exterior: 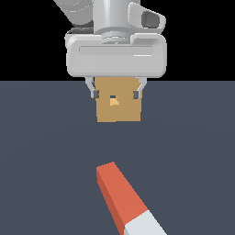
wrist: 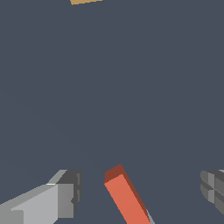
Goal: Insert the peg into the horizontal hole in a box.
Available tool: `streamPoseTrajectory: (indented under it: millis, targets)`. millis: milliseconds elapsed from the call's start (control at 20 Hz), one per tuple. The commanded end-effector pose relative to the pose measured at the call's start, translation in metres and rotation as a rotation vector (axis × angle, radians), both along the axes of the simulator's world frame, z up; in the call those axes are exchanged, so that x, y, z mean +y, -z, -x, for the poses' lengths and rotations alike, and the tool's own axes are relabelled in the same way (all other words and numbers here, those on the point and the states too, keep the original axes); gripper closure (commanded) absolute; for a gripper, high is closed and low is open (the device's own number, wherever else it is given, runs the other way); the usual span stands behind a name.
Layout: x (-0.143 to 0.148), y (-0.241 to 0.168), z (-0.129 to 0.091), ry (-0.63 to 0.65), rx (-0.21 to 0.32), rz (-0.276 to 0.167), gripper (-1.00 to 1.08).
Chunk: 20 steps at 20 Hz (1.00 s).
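Observation:
The peg [exterior: 126, 202] lies flat on the dark floor near the front of the exterior view, its red-orange half pointing toward the box and its white half [exterior: 144, 226] at the picture's lower edge. The tan box [exterior: 118, 104] stands farther back, with the small lighter-orange hole [exterior: 113, 101] in its face. My gripper [exterior: 115, 94] hangs open high above the floor, in front of the box in this view, with nothing between its fingers. In the wrist view the peg's red end [wrist: 126, 197] shows between the two spread fingers [wrist: 65, 192], and a sliver of the box [wrist: 86, 1] shows at the edge.
The dark grey floor [exterior: 46, 160] spreads all around the peg and box. Nothing else lies on it in either view.

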<state>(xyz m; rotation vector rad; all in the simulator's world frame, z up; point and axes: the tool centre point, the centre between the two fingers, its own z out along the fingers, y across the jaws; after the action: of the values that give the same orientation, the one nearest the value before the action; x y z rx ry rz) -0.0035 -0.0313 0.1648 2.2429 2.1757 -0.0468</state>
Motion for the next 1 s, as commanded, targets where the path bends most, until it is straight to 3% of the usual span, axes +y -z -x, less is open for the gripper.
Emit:
streamPoseTrajectory:
  millis: [0, 500, 950]
  targets:
    - [0.0, 0.0, 0.0, 0.0, 0.0, 0.0, -0.92]
    - [-0.016, 0.007, 0.001, -0.037, 0.0, -0.002, -0.92]
    - [-0.058, 0.024, 0.0, -0.134, -0.001, -0.009, -0.92]
